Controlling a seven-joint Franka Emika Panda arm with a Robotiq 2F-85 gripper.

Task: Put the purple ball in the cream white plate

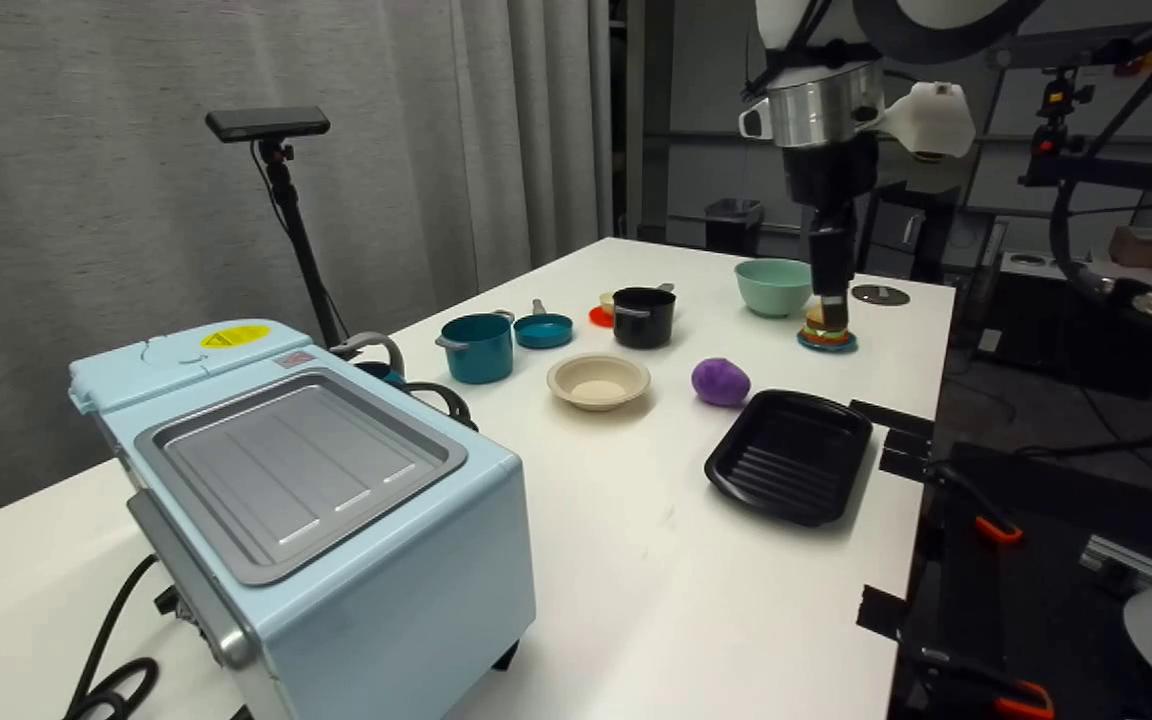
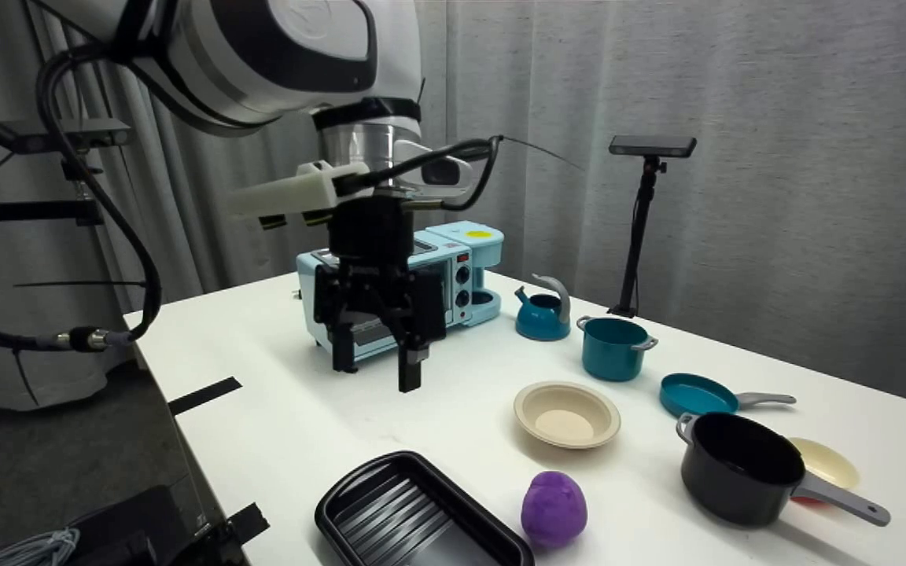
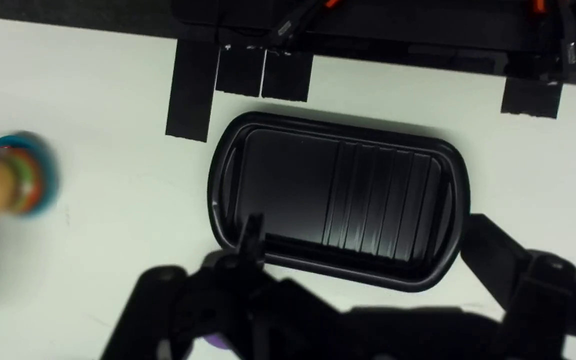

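Note:
The purple ball point(image 1: 721, 382) rests on the white table beside the black ribbed tray. It also shows in an exterior view point(image 2: 554, 509). In the wrist view only a sliver of the purple ball point(image 3: 216, 341) shows past my gripper. The cream white plate point(image 1: 599, 392) is a shallow round dish standing empty on the table near the ball, and it also shows in an exterior view point(image 2: 567, 428). My gripper point(image 2: 377, 373) is open and empty, pointing down, above the table and apart from ball and plate. In the wrist view its fingers point(image 3: 365, 230) are spread wide over the black tray.
The black tray point(image 2: 414, 511) lies next to the ball. A black pot point(image 2: 740, 472), teal pot point(image 2: 614, 350), teal pan point(image 2: 697, 395) and kettle point(image 2: 543, 314) stand around. A toy burger point(image 1: 824, 328), green bowl point(image 1: 774, 287) and light-blue toaster oven point(image 1: 416, 560) also stand on the table.

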